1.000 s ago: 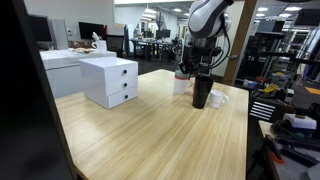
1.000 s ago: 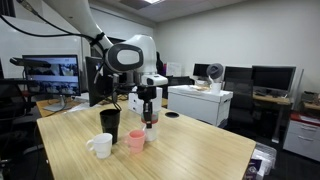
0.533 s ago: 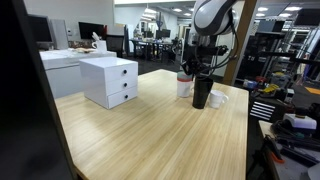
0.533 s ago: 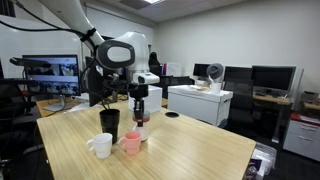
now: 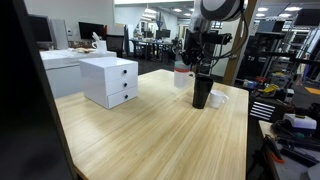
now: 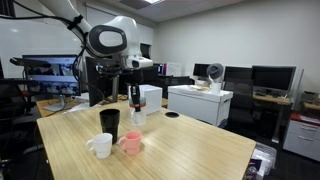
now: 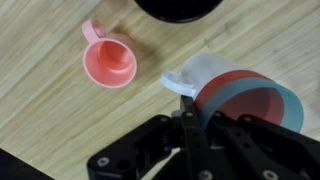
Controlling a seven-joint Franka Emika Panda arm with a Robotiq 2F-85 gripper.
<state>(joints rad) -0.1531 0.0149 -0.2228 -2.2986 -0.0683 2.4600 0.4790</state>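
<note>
My gripper (image 7: 185, 135) is shut on the rim of a white mug with a blue-green band and a red inside (image 7: 240, 95). It holds the mug in the air above the wooden table. In both exterior views the mug (image 6: 138, 117) (image 5: 183, 77) hangs under the gripper (image 6: 137, 100) (image 5: 190, 66). Below it on the table stand a pink mug (image 7: 108, 62) (image 6: 131, 143), a tall black cup (image 6: 109, 123) (image 5: 202, 92) and a white mug (image 6: 100, 146) (image 5: 218, 98). The black cup shows only partly at the top edge of the wrist view (image 7: 180, 8).
A white three-drawer unit (image 5: 110, 80) stands on the wooden table (image 5: 150, 135), also seen behind the arm (image 6: 148, 95). A small dark disc (image 6: 171, 115) lies on the table. Desks, monitors and shelves surround the table.
The gripper has risen with the mug, lifting it off the table beside the pink mug and carrying it toward the black cup's side. The pink mug has shifted slightly; the other cups have not moved.
</note>
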